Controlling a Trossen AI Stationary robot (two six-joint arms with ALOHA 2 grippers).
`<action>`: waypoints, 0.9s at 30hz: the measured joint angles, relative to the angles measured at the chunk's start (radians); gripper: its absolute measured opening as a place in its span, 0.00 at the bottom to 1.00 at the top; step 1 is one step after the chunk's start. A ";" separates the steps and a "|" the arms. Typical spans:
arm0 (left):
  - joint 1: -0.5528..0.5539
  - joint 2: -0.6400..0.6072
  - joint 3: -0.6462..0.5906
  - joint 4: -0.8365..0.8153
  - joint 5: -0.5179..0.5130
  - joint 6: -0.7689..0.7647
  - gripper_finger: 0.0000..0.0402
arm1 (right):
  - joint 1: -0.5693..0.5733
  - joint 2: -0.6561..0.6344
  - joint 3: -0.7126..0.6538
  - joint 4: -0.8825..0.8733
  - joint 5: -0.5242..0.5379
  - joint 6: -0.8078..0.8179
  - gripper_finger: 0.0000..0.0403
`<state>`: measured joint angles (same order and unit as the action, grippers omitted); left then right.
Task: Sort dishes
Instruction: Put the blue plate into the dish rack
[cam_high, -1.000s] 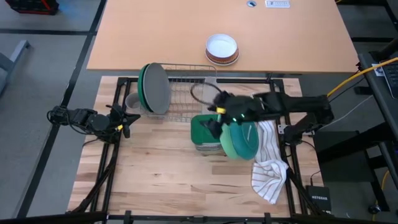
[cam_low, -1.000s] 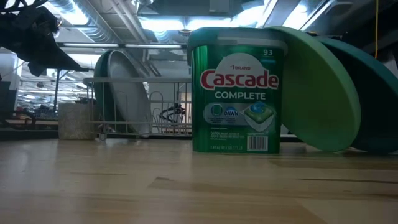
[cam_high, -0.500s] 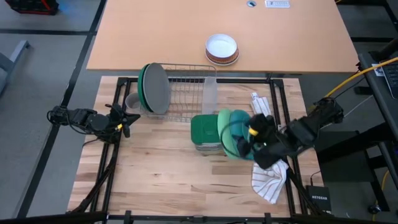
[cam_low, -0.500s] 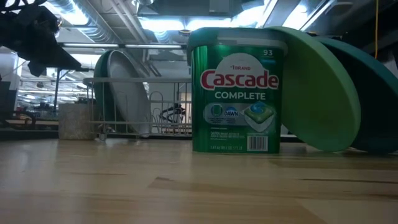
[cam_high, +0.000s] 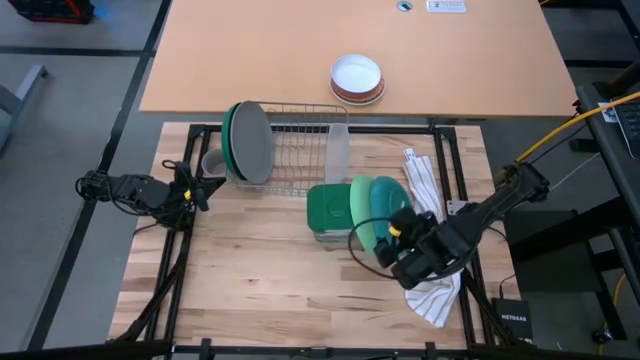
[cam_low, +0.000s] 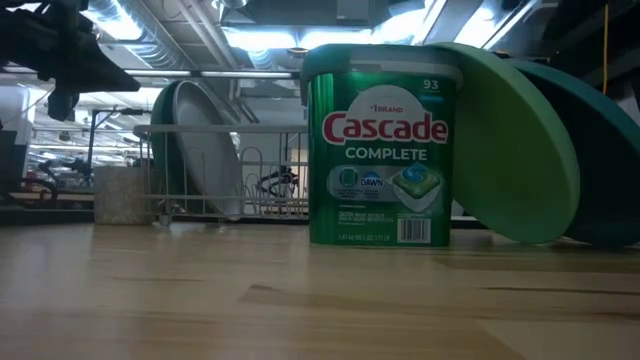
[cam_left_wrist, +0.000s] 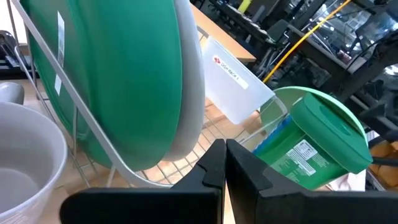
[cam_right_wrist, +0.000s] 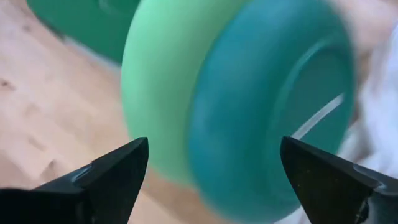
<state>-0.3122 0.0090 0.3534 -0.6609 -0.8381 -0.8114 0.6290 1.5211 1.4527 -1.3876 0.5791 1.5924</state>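
A dark green plate (cam_left_wrist: 112, 74) and a grey plate (cam_high: 255, 142) stand on edge in the wire rack (cam_high: 295, 150). A small grey mug (cam_high: 213, 162) sits on the table left of the rack. A light green plate (cam_right_wrist: 161, 93) and a teal plate (cam_right_wrist: 267, 118) lean on edge against a green Cascade tub (cam_high: 328, 212). My right gripper (cam_right_wrist: 211, 162) hovers open just near of these two plates, fingers spread wide and touching neither. My left gripper (cam_left_wrist: 225, 155) is shut and empty at the table's left, by the mug.
A white striped towel (cam_high: 435, 260) lies crumpled right of the leaning plates, partly under my right arm. A clear plastic holder (cam_high: 338, 150) hangs at the rack's right end. A white bowl on brown-rimmed ones (cam_high: 357, 78) stands on the tan table beyond. Bare wood lies toward the near edge.
My right gripper has swung from over the rack's right end toward the table's right and near edges, going down and turning, and now faces the two leaning plates, still open. My left gripper has rolled a little in place. The plates have not moved.
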 joint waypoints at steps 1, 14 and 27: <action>0.000 0.000 0.000 -0.001 0.000 0.000 0.00 | -0.005 0.000 -0.018 0.042 -0.025 0.000 0.91; 0.000 0.000 0.000 -0.009 0.004 -0.001 0.00 | -0.014 0.000 -0.059 0.293 -0.095 -0.184 0.91; 0.000 0.000 0.000 0.074 0.049 0.020 0.00 | 0.014 0.000 -0.059 0.195 -0.277 -0.134 0.91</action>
<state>-0.3122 0.0090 0.3531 -0.5871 -0.7891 -0.7919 0.6427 1.5208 1.3937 -1.1921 0.3018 1.4580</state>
